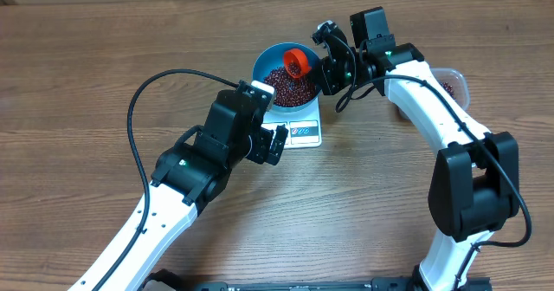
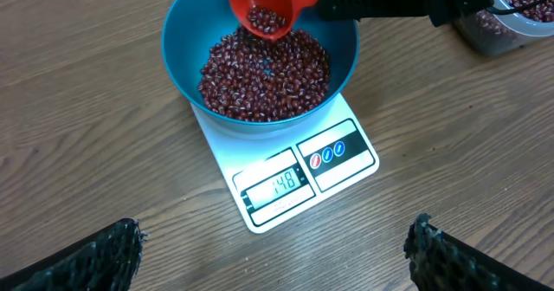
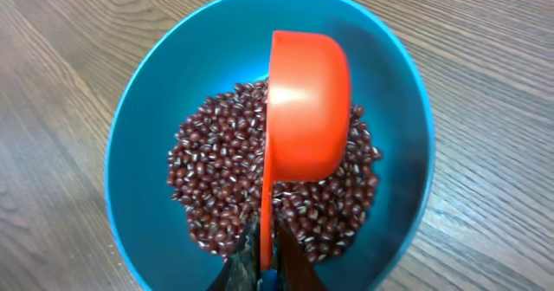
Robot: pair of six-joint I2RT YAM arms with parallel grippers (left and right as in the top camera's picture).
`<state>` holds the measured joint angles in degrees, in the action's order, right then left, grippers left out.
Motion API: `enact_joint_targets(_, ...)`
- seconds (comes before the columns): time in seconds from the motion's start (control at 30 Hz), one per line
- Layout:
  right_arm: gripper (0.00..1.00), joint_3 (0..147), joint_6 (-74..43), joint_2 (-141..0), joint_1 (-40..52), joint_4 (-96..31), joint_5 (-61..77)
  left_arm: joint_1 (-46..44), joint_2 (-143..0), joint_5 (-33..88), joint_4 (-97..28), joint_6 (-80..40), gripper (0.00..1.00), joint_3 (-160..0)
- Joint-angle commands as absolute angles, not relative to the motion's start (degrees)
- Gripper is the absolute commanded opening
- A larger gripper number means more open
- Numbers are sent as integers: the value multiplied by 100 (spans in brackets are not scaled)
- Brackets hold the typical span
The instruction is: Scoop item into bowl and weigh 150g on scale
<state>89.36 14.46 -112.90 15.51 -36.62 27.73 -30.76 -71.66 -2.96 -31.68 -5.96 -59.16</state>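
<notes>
Beans (image 3: 216,178), small and dark red-brown, lie heaped in the blue bowl (image 3: 147,83). The wooden table (image 1: 86,48) carries everything. The left arm (image 1: 173,183) reaches in from the near side, and the left jaws stand wide and empty, well above the table just beside the display end of the white scale (image 2: 342,165). The right arm (image 1: 450,118) curves in from the right, and the right jaws are clamped on the handle of the red-orange scoop (image 3: 307,109). The scale bears the bowl on its far part. A clear tub (image 2: 511,14) with more beans sits well off to the right. The scoop hangs over the bowl, tipped on its side, a few beans inside it. The display (image 2: 279,185) reads 148.
</notes>
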Motion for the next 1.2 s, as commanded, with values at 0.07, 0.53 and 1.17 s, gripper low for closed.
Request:
enact_joint_targets(0.07, 4, 9050, 1527, -11034, 1636, -3741, 2858, -3076, -7190, -228, -3151, -530, 99, -5911)
enact_joint_targets(0.53, 4, 9050, 1527, -10879, 1688, -3664, 2567, -3076, -7190, -228, -3151, -530, 100, -5911)
enact_joint_targets(1.17, 4, 9050, 1568, -10801, 1800, -3548, 2414, -3076, -7190, -228, -3151, -530, 99, -5911)
